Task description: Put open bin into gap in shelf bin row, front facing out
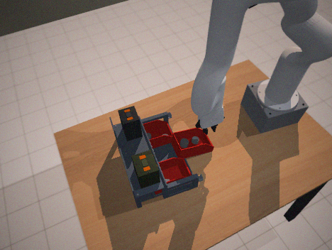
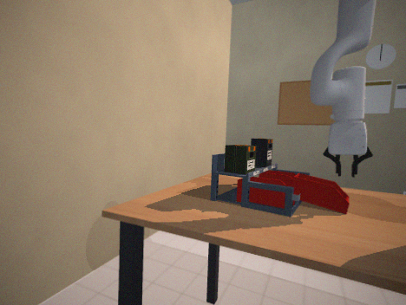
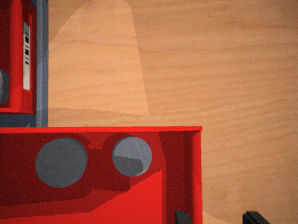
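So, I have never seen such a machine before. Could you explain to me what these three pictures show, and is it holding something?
It is one grey robot arm bolted to a wooden table. Its gripper, two dark fingers partly apart, holds nothing and hangs above the table.

The first picture looks down from above, the second from the side of the room, and the third from a camera near the gripper, looking straight down.

On the table stands a small blue-grey shelf with two red bins in it and two dark boxes on its top board. A third red bin, holding two grey round parts, sits in front of the gap between them, only partly pushed in.
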You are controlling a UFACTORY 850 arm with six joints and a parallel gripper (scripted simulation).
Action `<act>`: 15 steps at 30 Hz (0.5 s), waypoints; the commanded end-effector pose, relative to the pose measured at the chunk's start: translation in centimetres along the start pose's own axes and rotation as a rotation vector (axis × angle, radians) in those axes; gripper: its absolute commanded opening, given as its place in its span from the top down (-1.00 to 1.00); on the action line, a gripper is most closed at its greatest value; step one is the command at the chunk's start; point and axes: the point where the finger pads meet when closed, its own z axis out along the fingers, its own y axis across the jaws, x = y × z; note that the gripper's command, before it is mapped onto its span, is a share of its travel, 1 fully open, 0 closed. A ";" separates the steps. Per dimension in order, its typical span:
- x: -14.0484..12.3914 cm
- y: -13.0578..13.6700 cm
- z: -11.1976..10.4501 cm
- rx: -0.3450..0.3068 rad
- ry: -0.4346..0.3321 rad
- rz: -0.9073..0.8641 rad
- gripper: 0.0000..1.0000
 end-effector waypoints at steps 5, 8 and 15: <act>-0.3 2.7 0.8 0.055 -0.038 -0.002 0.32; -0.3 2.7 0.8 0.055 -0.038 -0.002 0.32; -0.2 2.4 0.7 -0.014 -0.005 0.000 0.32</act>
